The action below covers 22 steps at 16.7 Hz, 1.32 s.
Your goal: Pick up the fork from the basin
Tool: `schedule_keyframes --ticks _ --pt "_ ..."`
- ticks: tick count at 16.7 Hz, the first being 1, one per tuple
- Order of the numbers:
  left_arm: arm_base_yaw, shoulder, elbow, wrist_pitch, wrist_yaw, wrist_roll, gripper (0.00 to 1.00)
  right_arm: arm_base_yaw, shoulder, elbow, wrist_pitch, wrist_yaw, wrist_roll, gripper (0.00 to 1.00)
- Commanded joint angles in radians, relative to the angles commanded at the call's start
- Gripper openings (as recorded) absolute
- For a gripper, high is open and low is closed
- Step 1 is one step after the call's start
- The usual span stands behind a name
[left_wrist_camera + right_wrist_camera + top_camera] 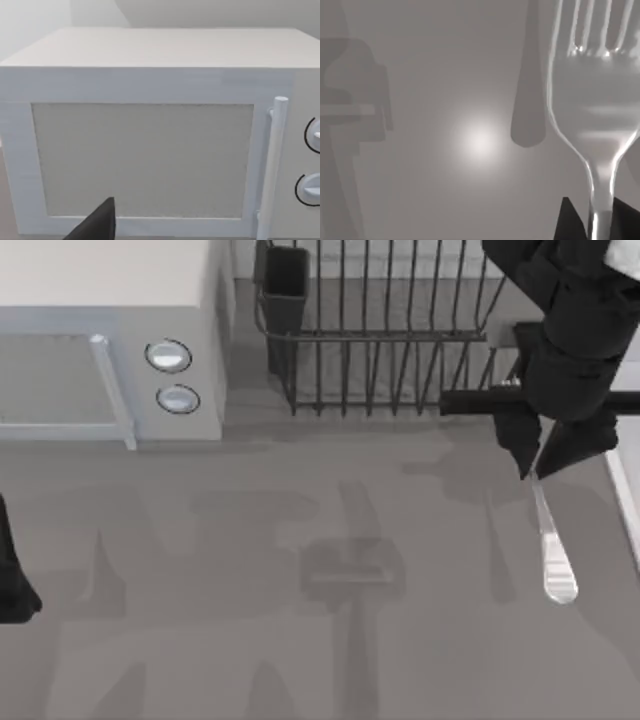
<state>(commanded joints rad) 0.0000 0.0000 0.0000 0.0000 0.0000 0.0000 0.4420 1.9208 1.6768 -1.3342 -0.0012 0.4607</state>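
The right gripper sits at the top view's right side, just in front of the dish rack, its dark fingers pinched together on the fork. They grip one end of the slim silver piece, and the rest of it stretches away from the claw towards the near edge, ending in a broad shiny tip. The right wrist view shows the tines spread wide and the handle running down between the two black fingertips. The fork casts a shadow on the pale grey tabletop. The left arm is parked at the table's left edge, facing the white microwave-like box; I cannot tell how the left gripper is set.
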Motion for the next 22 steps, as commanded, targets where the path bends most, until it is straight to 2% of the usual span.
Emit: schedule_keyframes --ticks 6,12,22 --pt "0.0 0.0 0.0 0.0 0.0 0.0 1.0 0.005 0.035 -0.248 0.296 0.002 0.003 0.0" --pt "0.0 0.0 0.0 0.0 0.0 0.0 1.0 0.006 0.042 -0.297 0.346 0.002 0.003 0.0" --pt "0.0 0.0 0.0 0.0 0.0 0.0 1.0 0.006 0.042 -0.297 0.346 0.002 0.003 0.75"
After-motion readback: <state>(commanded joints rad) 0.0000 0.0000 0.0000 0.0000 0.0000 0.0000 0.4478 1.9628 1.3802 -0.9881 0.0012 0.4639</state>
